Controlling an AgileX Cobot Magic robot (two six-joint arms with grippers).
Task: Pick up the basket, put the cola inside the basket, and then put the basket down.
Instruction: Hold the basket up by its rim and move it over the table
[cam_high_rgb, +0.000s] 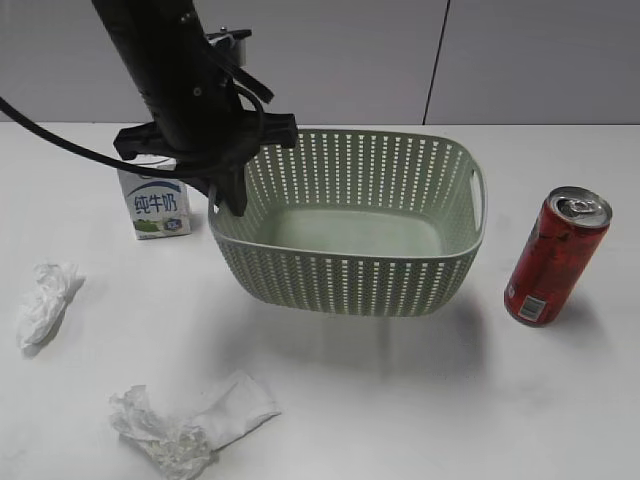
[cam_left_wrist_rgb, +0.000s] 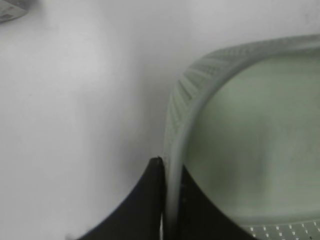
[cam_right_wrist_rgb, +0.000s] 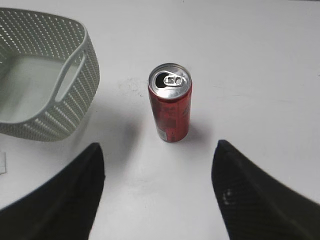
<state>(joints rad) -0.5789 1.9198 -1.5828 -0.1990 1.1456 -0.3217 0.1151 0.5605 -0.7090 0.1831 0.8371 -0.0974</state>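
Observation:
The pale green slotted basket (cam_high_rgb: 350, 268) hangs a little above the white table, with its shadow under it. My left gripper (cam_high_rgb: 228, 195) is shut on the basket's left rim, one finger outside and one inside; the left wrist view shows the rim (cam_left_wrist_rgb: 200, 80) pinched between the jaws (cam_left_wrist_rgb: 170, 172). The basket is empty. The red cola can (cam_high_rgb: 555, 258) stands upright on the table to the right of the basket. In the right wrist view the cola (cam_right_wrist_rgb: 170, 107) stands ahead of my open, empty right gripper (cam_right_wrist_rgb: 157, 144), with the basket's handle end (cam_right_wrist_rgb: 75, 100) to its left.
A white-and-blue milk carton (cam_high_rgb: 155, 205) stands just behind the left gripper. Crumpled white tissues lie at the left (cam_high_rgb: 45, 303) and front left (cam_high_rgb: 190, 420). The table's far edge meets a grey wall.

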